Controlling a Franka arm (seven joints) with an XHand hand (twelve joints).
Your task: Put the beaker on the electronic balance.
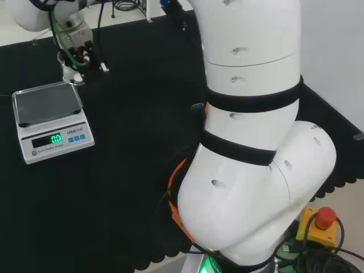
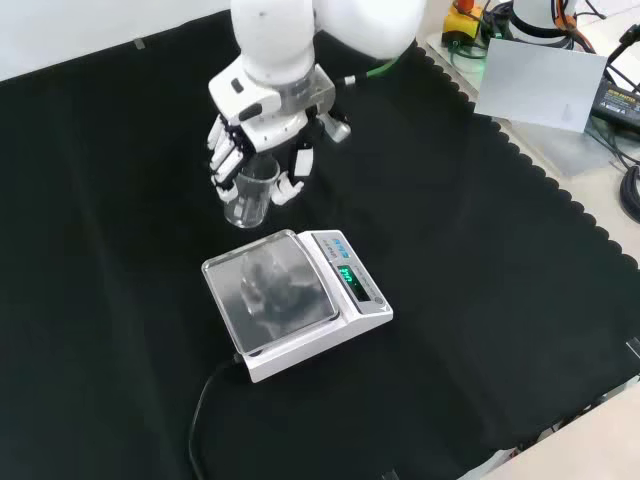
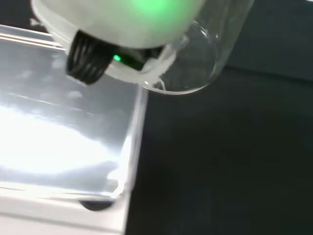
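The black and white hand (image 2: 262, 140) has its fingers (image 2: 226, 158) curled around an upright clear glass beaker (image 2: 250, 196), just beyond the white electronic balance's steel pan (image 2: 270, 290) in the front view.

Bright even room light, white glare on the balance pan (image 3: 58, 142), blurred hand (image 3: 122, 24) tinted green up close
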